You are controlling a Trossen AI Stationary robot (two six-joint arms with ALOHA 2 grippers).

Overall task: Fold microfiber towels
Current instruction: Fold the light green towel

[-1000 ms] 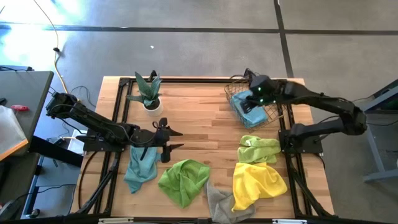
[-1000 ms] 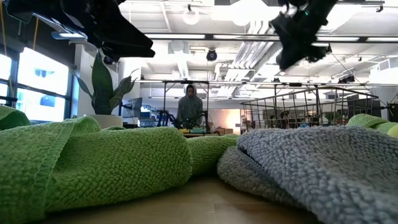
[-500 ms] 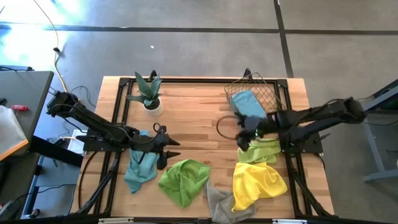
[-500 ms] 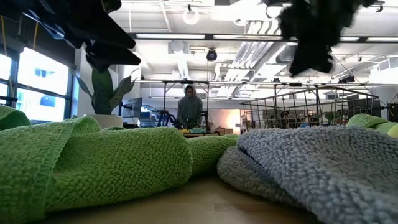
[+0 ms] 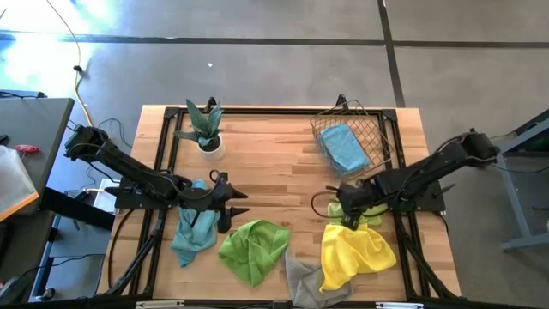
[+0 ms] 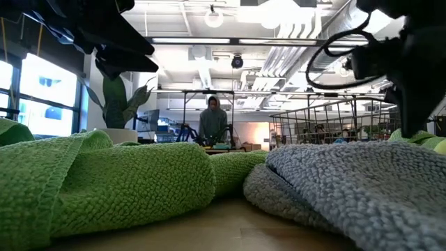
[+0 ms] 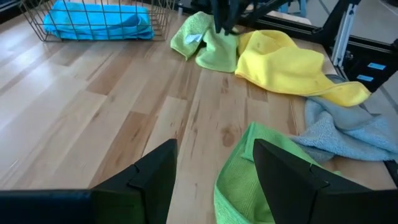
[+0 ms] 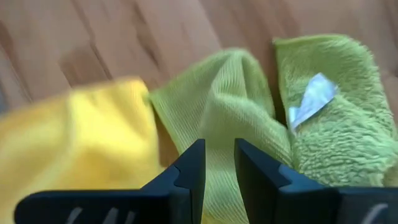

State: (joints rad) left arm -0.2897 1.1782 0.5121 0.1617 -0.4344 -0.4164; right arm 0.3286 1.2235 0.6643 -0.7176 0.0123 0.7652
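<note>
Above the crumpled lime towel (image 5: 358,206) beside the yellow towel (image 5: 353,251), I see my right gripper (image 5: 344,209), fingers nearly together, holding nothing. My left gripper (image 5: 238,203) waits spread, empty, near the teal towel (image 5: 193,230).

Five soft microfiber towels are crumpled along the desk's front: teal-blue one (image 5: 194,227), big lime green one (image 5: 254,249), grey one (image 5: 302,276), bright yellow one (image 5: 354,251), smaller lime green one (image 5: 358,209). Second teal-blue towel (image 5: 345,148) sits folded in the wire basket (image 5: 375,131).
</note>
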